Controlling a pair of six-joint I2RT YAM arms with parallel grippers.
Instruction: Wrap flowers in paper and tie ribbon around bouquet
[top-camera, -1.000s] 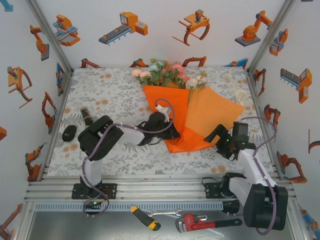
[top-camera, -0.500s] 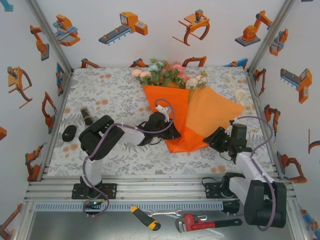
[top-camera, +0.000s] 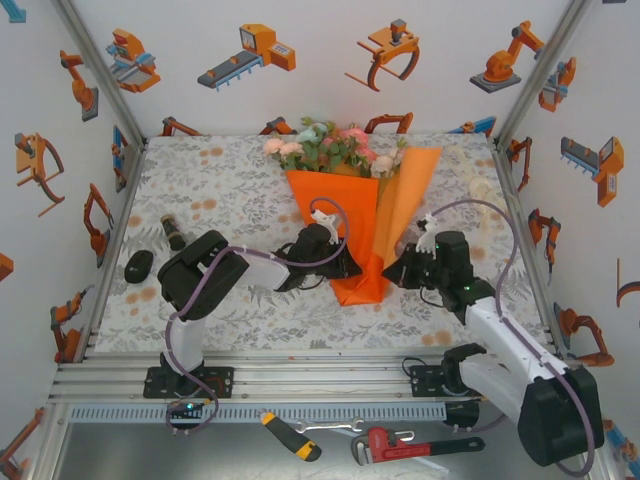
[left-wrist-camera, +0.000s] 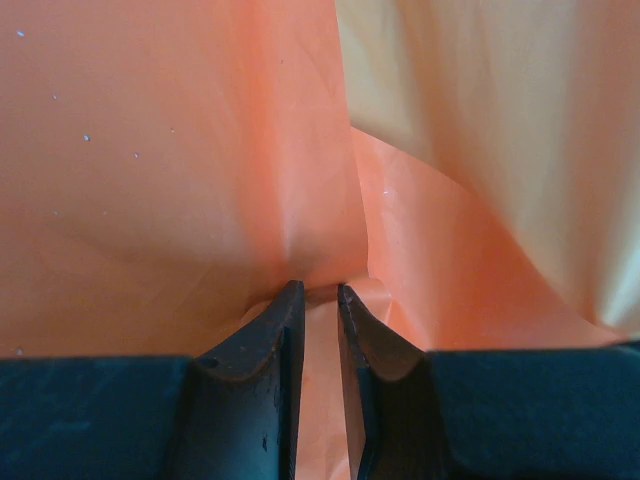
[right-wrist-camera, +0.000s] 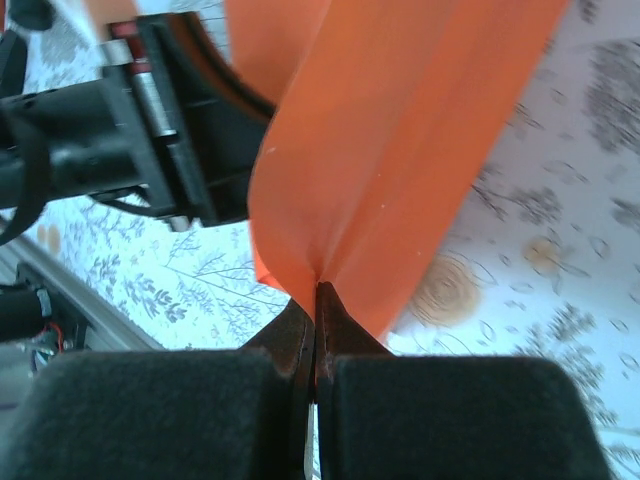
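Top external view: the flowers (top-camera: 335, 147) lie at the far middle of the worktop (top-camera: 215, 190), stems tucked into the orange paper (top-camera: 325, 200), whose right flap is lifted and folded inward. The left tool (top-camera: 352, 268) — jaws narrow — pinches the paper near its lower tip. The right tool (top-camera: 396, 272) is clamped tight on the flap's lower edge.

The top external camera looks down from above and behind the arm bases, far enough to take in the whole desk (top-camera: 220, 190). The left wrist camera faces out past the left gripper (left-wrist-camera: 320, 290), pressed close to the orange paper (left-wrist-camera: 150, 150). The right wrist camera looks along the right gripper (right-wrist-camera: 316, 295) at that same paper, with the left arm (right-wrist-camera: 100, 150) at upper left.
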